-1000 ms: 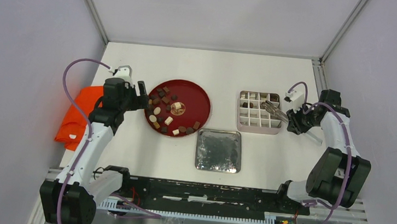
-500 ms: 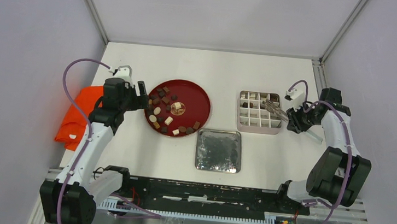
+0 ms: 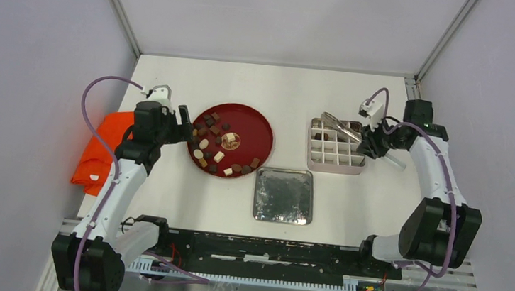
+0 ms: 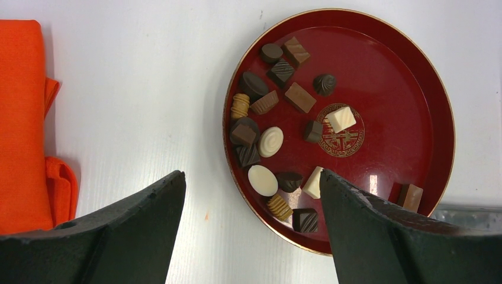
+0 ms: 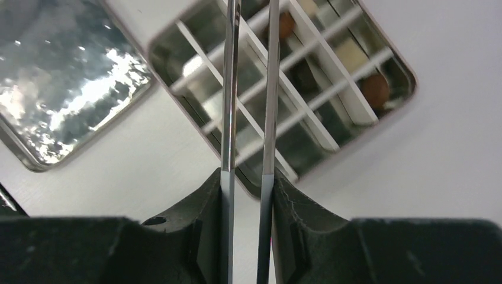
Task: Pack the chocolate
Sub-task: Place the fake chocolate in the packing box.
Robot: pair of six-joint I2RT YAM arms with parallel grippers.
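Observation:
Several pieces of chocolate (image 3: 215,145) in dark brown, light brown and cream lie mostly on the left half of the round red plate (image 3: 260,128). My left gripper (image 3: 185,126) hovers open over the plate's left rim, and the left wrist view shows chocolate (image 4: 272,141) between and beyond its fingers (image 4: 251,177). My right gripper (image 3: 376,144) is shut on metal tongs (image 3: 338,127), whose tips reach over the back row of the pale grid box (image 3: 336,153). From the right wrist, both tong blades (image 5: 229,89) run out over the box (image 5: 177,26), where a few chocolate pieces (image 5: 375,90) sit in cells.
A shiny square metal tray (image 3: 284,195) lies in front of the plate and the box. An orange cloth (image 3: 105,148) sits at the table's left edge, beside my left arm. White walls enclose the table on three sides.
My right arm has swung toward the back, carrying the tongs from the middle of the box to its back row. The left arm has not moved.

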